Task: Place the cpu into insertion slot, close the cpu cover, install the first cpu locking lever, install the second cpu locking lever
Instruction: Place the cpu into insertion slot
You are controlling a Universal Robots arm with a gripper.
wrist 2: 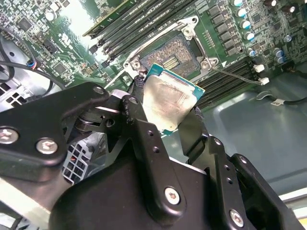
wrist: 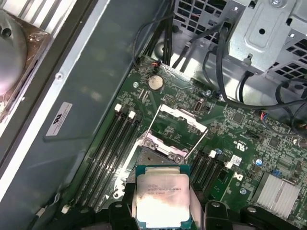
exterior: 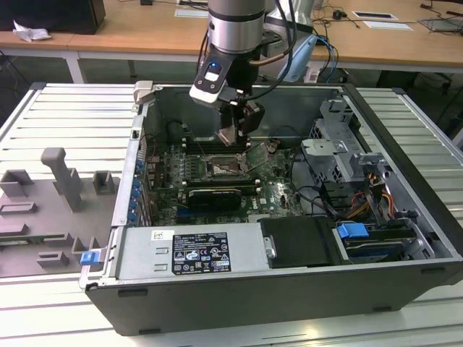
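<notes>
Gripper [exterior: 232, 135] is clamped on the cpu [wrist 2: 168, 103] by two opposite edges, w/ the pale metal face showing in both wrist views. Chip is in the air inside the open pc case [exterior: 124, 189], above the insertion slot [wrist 2: 171, 54] and not touching it. In the exterior view it hangs tilted, w/ a visible gap down to the mobo [exterior: 278, 194].

Slot is bare: pin grid exposed, metal rim around it. Cpu cover [wrist: 184, 116] is swung up on its hinge, standing off the board on the exterior view's right of the slot. A thin metal lever [wrist 2: 237, 74] runs out from one corner of the slot rim. Memory slots [wrist: 109, 143] flank the socket on both sides. Coin cell [wrist: 155, 82] sits past the cover, near the case wall.

Also in the case: psu [exterior: 192, 249] along the near edge, drive cage [exterior: 340, 148] on the exterior view's right. Grey fixture blocks [exterior: 65, 181] sit outside the case on the exterior view's left.
</notes>
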